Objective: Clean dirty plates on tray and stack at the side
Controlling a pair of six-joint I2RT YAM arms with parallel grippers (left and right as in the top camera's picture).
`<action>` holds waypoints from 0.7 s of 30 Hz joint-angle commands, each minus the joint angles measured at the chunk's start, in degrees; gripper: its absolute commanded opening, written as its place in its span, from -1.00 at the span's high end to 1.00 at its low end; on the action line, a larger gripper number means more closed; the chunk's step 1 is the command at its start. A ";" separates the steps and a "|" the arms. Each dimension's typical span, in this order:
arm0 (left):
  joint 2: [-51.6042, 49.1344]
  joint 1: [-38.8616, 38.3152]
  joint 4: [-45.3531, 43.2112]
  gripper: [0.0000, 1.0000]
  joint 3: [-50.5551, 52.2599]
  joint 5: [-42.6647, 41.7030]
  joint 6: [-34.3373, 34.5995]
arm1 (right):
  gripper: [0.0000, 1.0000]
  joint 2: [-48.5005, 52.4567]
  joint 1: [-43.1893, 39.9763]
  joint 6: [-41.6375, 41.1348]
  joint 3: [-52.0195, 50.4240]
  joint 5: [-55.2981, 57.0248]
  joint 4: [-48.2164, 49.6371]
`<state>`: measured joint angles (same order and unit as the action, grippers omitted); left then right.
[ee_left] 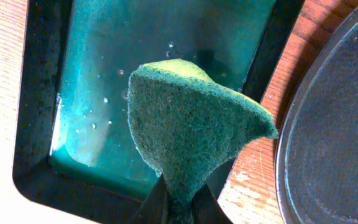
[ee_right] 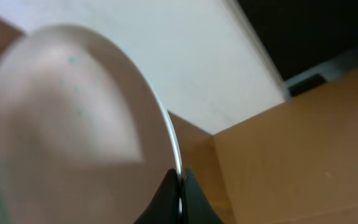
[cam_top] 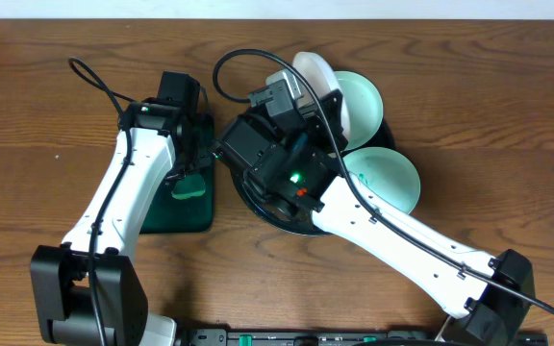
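Brown wooden bench (cam_top: 27, 115) is lying open toward its left and right edges, while both arms are crowding the middle. The right end effector (ee_right: 180, 199) is clamping the rim of a tilted white plate (ee_right: 67, 124), holding it raised at the far side of the black tray (ee_left: 334, 149). A far mint plate (cam_top: 359, 101) and a near mint plate (cam_top: 388, 178) are sitting there. The left end effector (ee_left: 179, 202) is pinching a green sponge (ee_left: 191, 137) over the wet green tray (cam_top: 186, 216).

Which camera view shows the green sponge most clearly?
The left wrist view: the sponge fills the frame centre, pinched by the left gripper above the wet green tray. Overhead shows only a small green patch beside the left arm. The right wrist view shows none of it.
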<state>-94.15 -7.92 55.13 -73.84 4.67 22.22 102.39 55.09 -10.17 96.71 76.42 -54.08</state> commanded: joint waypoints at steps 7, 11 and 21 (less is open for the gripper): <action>-0.24 0.24 0.50 0.85 0.48 0.31 -0.76 | 0.98 1.51 -0.94 -9.51 0.55 -7.69 -6.10; -0.24 0.24 0.52 0.86 0.50 0.31 -0.76 | 0.98 1.81 -6.60 -12.04 0.55 -26.56 -6.16; -0.24 0.24 0.52 0.86 0.48 0.31 -0.74 | 0.98 0.39 -27.39 -20.41 0.74 -61.72 -2.36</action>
<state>-94.15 -7.92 55.48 -73.84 4.67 22.22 103.92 33.34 -26.92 96.71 30.04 -57.39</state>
